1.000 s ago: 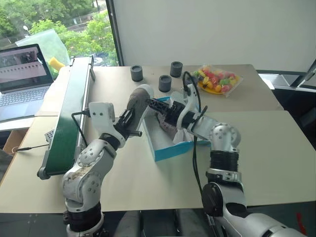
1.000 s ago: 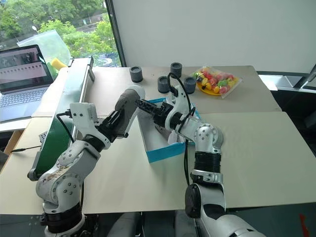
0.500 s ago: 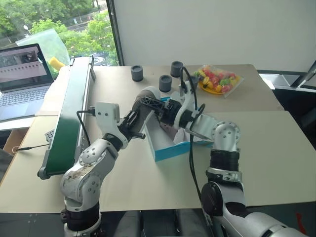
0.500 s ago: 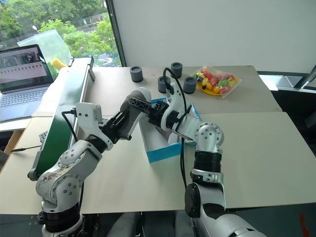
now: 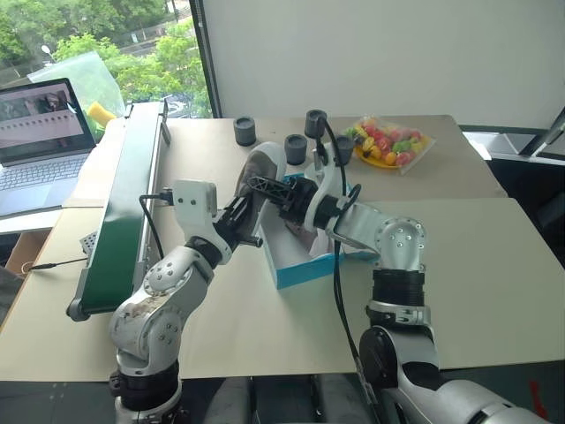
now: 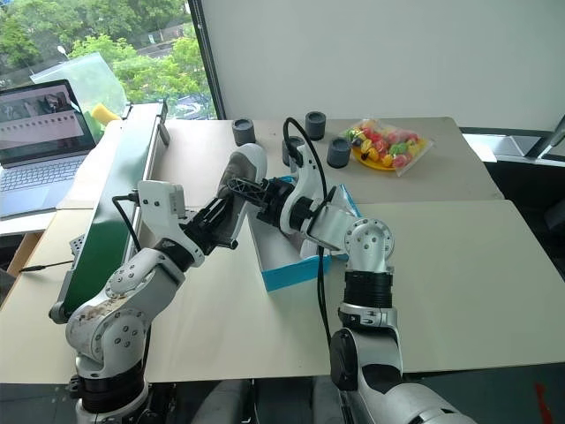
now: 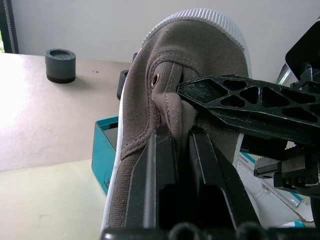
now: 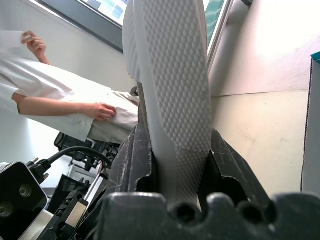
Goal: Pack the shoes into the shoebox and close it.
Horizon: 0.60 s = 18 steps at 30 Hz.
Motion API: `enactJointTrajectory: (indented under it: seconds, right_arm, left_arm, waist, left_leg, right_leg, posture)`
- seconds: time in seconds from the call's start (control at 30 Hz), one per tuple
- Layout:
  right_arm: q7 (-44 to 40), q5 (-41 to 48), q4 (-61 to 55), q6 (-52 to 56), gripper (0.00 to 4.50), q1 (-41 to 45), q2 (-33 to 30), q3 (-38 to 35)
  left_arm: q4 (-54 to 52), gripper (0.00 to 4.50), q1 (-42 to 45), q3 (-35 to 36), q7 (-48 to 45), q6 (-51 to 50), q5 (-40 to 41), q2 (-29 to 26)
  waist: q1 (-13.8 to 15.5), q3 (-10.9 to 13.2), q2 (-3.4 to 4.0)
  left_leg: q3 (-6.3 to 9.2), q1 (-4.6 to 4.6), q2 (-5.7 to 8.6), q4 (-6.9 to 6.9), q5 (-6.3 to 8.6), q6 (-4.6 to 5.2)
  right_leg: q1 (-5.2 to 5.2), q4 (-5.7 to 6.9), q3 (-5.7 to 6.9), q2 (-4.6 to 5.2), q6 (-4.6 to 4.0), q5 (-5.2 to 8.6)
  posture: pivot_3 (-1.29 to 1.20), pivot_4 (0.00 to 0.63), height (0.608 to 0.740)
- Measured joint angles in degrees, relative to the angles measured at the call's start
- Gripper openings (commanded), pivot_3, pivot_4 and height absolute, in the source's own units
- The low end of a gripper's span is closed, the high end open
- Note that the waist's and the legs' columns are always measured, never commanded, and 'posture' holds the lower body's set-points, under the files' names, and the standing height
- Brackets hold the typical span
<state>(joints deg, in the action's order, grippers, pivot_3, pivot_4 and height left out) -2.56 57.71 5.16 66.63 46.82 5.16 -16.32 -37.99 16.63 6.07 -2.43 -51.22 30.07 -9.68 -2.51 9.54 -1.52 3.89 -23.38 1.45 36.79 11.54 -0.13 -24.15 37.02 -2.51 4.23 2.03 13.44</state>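
A grey shoe point(image 5: 260, 170) with a white sole hangs in the air just left of the open blue shoebox point(image 5: 305, 266), toe pointing up and away. My left gripper point(image 5: 242, 215) is shut on the fabric at its tongue. My right gripper point(image 5: 267, 187) reaches across from the box side and is closing across the shoe. The ribbed sole point(image 8: 170, 65) sits between its fingers point(image 8: 132, 160). A grey shape inside the box, likely the other shoe point(image 5: 300, 237), is mostly hidden by my right arm.
A green conveyor point(image 5: 128, 194) runs along the table's left side, with a laptop point(image 5: 40, 132) beyond it. Four dark cylinders point(image 5: 296, 148) and a bag of colourful fruit point(image 5: 388, 141) stand behind the box. A person in white point(image 8: 50, 95) stands past the conveyor.
My right gripper moved left from above the box to the shoe and is closing across it. The shoe's toe tipped up a little. My left gripper kept its hold in place.
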Motion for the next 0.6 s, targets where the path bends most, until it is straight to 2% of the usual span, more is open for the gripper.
enactJointTrajectory:
  seconds: [0.07, 0.13, 0.17, 0.3, 0.47, 0.6]
  right_arm:
    - [0.24, 0.02, 0.19, -0.02, 0.55, 0.00, 0.00, 0.09]
    - [0.41, 0.21, 0.41, -0.02, 0.53, 0.00, 0.00, 0.18]
    - [0.61, 0.21, 0.49, -0.08, 0.53, -0.01, -0.01, 0.05]
    - [1.70, 0.24, 0.59, -0.44, 0.53, -0.06, 0.00, -0.09]
    - [5.24, -0.45, 2.73, -2.84, 0.53, -0.08, -0.03, -0.63]
    - [8.89, -4.87, 10.28, -8.03, 0.53, 3.60, -1.96, -3.02]
  left_arm:
    - [0.00, 0.00, 0.00, -0.48, -0.01, 0.00, -0.60, -0.49]
    - [0.00, 0.85, 0.00, -0.78, -0.02, 0.08, -0.86, -0.91]
    - [0.00, 1.05, -0.01, -0.76, -0.06, 0.36, -0.91, -0.93]
    - [-0.09, 2.51, -0.27, -1.62, -0.88, 1.68, -1.24, -2.02]
    - [-1.78, 2.51, -2.30, -2.86, -2.74, 3.28, -1.81, -4.08]
    - [-2.54, 2.51, -4.23, -3.17, -2.96, 3.53, -2.83, -5.41]
  waist:
    - [0.01, 0.00, 0.00]
    - [0.00, 0.00, 0.00]
    - [0.02, 0.00, 0.00]
    - [-0.02, 0.00, 0.00]
    - [0.00, 0.00, 0.00]
    - [0.00, 0.05, 0.04]
  left_leg:
    - [0.00, 0.00, 0.00, 0.00, 0.00, 0.00]
    - [0.00, -0.01, 0.00, 0.00, 0.00, 0.00]
    - [0.00, -0.01, -0.01, 0.00, 0.00, 0.00]
    - [-0.01, 0.00, -0.01, 0.00, 0.00, 0.00]
    - [-0.02, 0.01, -0.02, 0.00, 0.00, 0.00]
    - [-0.09, -0.01, 0.01, 0.01, -0.01, 0.01]
  right_leg:
    - [0.00, 0.00, 0.00, 0.00, 0.00, 0.00]
    - [0.00, 0.00, 0.00, 0.00, 0.00, 0.00]
    - [-0.01, 0.00, 0.00, 0.00, 0.00, 0.00]
    - [-0.01, -0.01, 0.00, 0.00, 0.00, 0.00]
    - [0.00, 0.00, -0.01, -0.01, 0.00, 0.00]
    - [-0.04, 0.00, -0.05, 0.00, 0.00, 0.00]
  posture:
    - [0.00, 0.150, 0.740]
    - [0.00, 0.150, 0.740]
    - [0.00, 0.150, 0.740]
    - [0.00, 0.150, 0.740]
    - [0.00, 0.150, 0.740]
    - [0.00, 0.150, 0.740]
